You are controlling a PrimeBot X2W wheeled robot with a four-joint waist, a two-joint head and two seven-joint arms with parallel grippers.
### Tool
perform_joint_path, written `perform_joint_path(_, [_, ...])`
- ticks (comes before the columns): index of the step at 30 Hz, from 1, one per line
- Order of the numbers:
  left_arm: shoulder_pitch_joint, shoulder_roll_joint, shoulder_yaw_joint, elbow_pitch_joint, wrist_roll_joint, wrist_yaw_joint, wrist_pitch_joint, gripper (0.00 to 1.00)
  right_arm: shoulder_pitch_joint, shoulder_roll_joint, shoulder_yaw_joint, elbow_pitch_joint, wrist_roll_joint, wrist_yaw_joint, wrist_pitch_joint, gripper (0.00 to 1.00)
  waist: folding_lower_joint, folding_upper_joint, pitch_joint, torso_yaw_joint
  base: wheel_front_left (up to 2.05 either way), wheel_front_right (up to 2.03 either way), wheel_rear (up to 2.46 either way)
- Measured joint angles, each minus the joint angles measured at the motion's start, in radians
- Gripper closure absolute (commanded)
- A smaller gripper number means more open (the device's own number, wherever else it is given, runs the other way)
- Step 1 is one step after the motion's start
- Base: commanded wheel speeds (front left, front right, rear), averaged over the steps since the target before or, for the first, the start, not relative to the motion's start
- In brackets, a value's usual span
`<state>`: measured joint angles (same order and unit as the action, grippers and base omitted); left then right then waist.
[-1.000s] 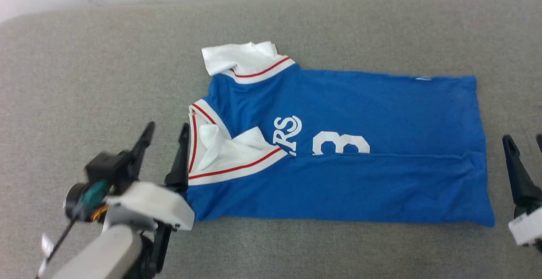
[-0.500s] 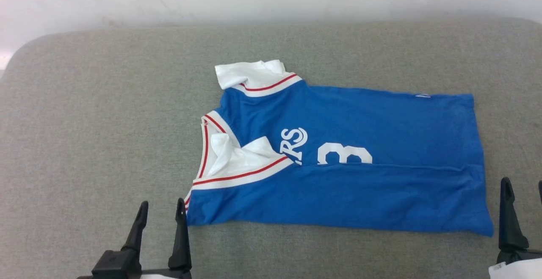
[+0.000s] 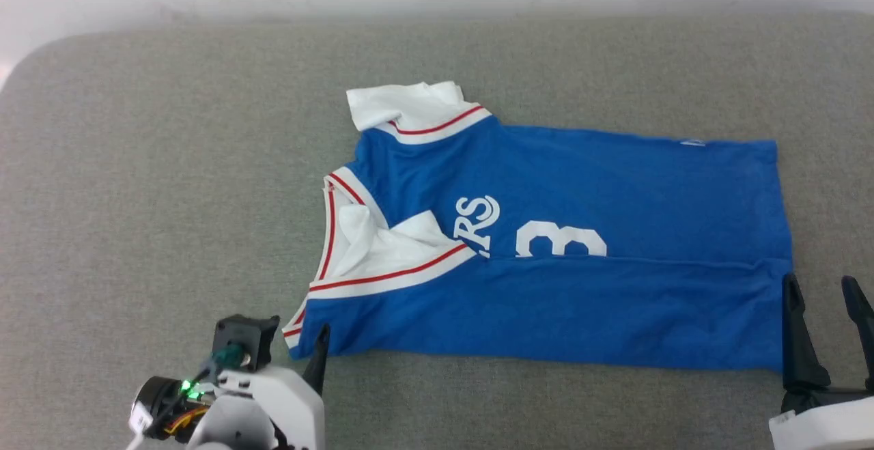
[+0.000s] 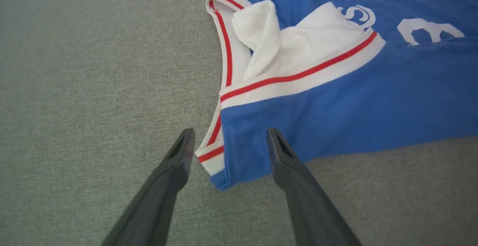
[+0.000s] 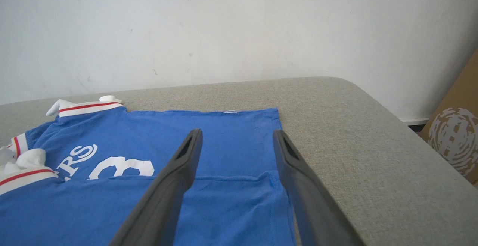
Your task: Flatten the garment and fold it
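Sits with both tools released and empty: left tool (image 4: 229,132) astride the collar-side near corner of the garment (image 3: 580,184), right tool (image 5: 237,132) at its hem-side corner. Finds it half-folded on the grey padded surface (image 3: 171,163). Risks pinching only the top layer and pulling the fold apart.

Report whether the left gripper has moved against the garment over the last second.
Yes. The left gripper has come back toward the robot, from beside the collar of the garment to its near left corner, which it now straddles, open.
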<state>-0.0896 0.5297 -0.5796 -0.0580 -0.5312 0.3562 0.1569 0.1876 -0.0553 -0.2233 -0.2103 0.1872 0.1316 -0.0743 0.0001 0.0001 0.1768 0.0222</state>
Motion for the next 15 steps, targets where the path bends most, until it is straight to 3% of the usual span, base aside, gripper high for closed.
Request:
perform_joint_path(5, [-0.041,-0.002,-0.008,0.039,-0.018,0.0,0.094,0.0,-0.009,0.0,0.008,0.009,0.0,0.0,0.0,0.0,0.0,0.0,0.035,-0.015,0.0,0.0,0.0])
perform_joint_path(13, [-0.047,-0.024,0.018,0.083,-0.075,0.035,0.157,0.01,-0.019,-0.003,0.012,0.027,0.003,0.0,0.0,0.0,-0.0001,0.0,0.068,-0.041,0.0,0.0,0.0])
perform_joint_path(14, [-0.051,-0.025,0.02,0.085,-0.082,0.035,0.16,0.31,-0.019,-0.006,0.014,0.029,0.004,0.0,0.0,0.0,-0.0002,0.0,0.071,-0.041,0.0,0.0,0.0])
perform_joint_path(15, [-0.056,-0.026,0.022,0.088,-0.084,0.035,0.16,0.83,-0.021,-0.009,0.019,0.03,0.005,0.0,0.001,0.0,-0.0001,0.0,0.072,-0.042,0.0,0.0,0.0])
